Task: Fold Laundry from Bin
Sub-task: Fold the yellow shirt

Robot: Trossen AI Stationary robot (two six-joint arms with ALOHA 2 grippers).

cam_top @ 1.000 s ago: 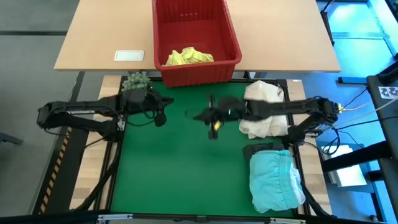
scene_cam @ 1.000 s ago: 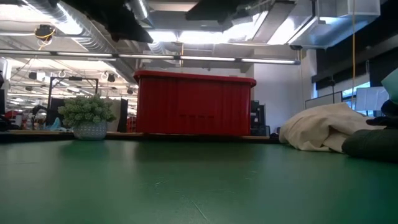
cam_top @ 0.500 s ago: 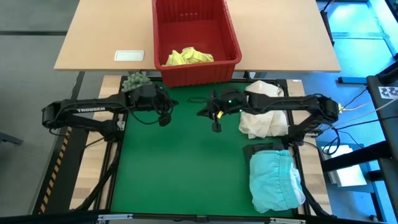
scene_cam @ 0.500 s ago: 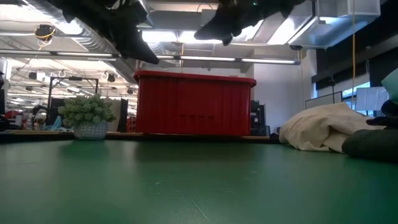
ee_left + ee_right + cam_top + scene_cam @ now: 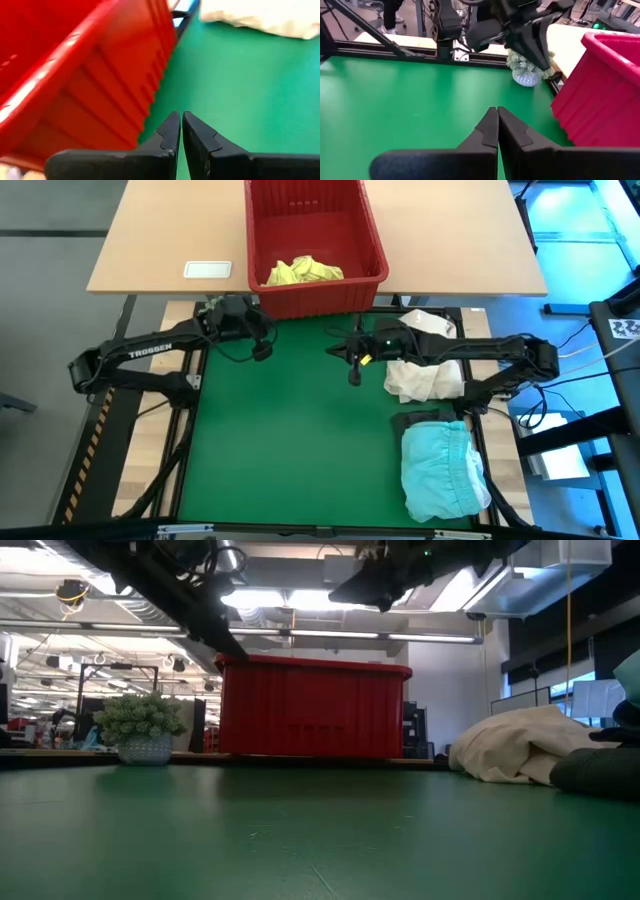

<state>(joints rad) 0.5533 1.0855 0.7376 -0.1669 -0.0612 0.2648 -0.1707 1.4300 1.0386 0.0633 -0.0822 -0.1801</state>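
1. A crumpled yellow garment [image 5: 303, 271] is seen in the near end of the red bin [image 5: 369, 242], whose long axis runs away from the arms.
2. A turquoise garment [image 5: 442, 470] lies on the green counter [image 5: 290, 450], right.
3. The left pincer [image 5: 262, 352] and right pincer [image 5: 351, 367], both closed and empty, are held just before the bin.

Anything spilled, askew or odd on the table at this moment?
Nothing stands out. The red slotted plastic bin sits upright with a yellow garment inside; the cream cloth bundle and folded turquoise garment lie at the green mat's right edge. Both grippers, left and right, are shut, empty.
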